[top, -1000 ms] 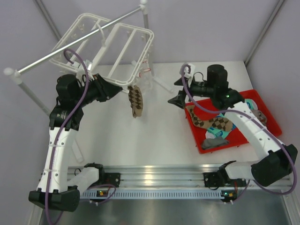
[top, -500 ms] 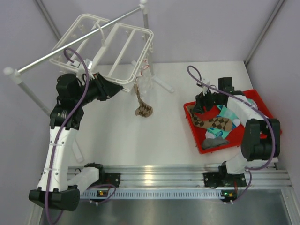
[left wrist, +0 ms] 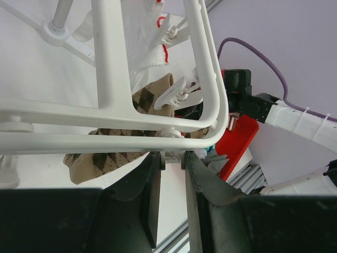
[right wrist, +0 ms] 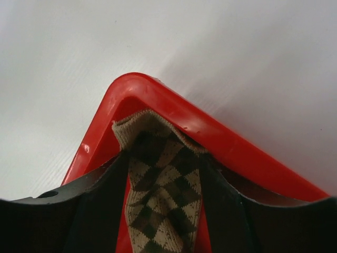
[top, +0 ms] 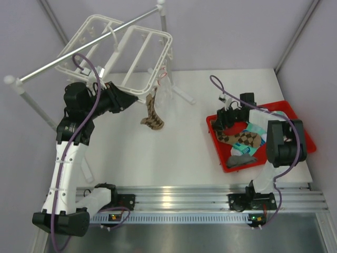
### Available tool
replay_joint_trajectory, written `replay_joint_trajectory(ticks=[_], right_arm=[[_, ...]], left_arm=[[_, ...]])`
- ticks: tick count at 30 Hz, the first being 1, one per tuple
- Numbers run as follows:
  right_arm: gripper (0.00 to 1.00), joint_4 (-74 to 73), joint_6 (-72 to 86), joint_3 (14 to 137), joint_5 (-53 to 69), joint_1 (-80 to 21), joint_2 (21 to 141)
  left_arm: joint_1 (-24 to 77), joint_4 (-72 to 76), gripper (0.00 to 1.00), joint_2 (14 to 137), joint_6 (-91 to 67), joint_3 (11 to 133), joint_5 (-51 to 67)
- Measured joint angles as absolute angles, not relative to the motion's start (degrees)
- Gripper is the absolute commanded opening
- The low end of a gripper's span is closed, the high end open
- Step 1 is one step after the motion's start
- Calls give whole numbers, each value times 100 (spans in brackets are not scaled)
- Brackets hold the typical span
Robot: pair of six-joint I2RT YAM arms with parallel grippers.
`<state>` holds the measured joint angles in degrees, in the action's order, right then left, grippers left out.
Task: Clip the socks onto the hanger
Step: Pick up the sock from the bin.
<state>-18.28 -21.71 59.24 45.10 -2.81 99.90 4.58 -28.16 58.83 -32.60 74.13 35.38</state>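
Now the left hand (left wrist: 172,155) pinches the rim of the large white plastic hanger frame (left wrist: 110,63), one brown-and-tan checkered sock (top: 151,113) dangling from it; the right hand (right wrist: 163,158) is closing on a second checkered sock (right wrist: 160,132) inside the red plastic tray (right wrist: 210,138).

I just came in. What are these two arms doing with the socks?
The left end effector grips the near edge of the white hanger. One brown checkered sock already hangs from a clip on it. The right end effector is down in the red tray, its fingers on both sides of a second checkered sock at the tray's corner; whether it is gripped yet, I cannot tell.
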Motion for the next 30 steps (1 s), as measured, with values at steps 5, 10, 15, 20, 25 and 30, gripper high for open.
replay_joint_trajectory(ticks=[5,10,15,20,25,30], right_arm=[[54,-1699,-2246,5625,4246,-290,10027],[52,-1719,-2718,5546,3820,-325,9948],[38,-1848,-2982,5548,3358,-325,9839],[12,-2108,-3417,5561,2956,-294,9734],[0,-2471,-3811,5561,3052,-132,9526],[0,-2687,-4001,5561,3524,-97,8945]], left_arm=[[458,-2814,0,5902,-3258,7413,3533],[458,-2814,0,5905,-3245,7413,3531],[458,-2814,0,5905,-3232,7413,3514],[458,-2814,0,5905,-3183,7413,3511],[458,-2814,0,5905,-3179,7411,3511],[458,-2812,0,5902,-3177,7369,3514]])
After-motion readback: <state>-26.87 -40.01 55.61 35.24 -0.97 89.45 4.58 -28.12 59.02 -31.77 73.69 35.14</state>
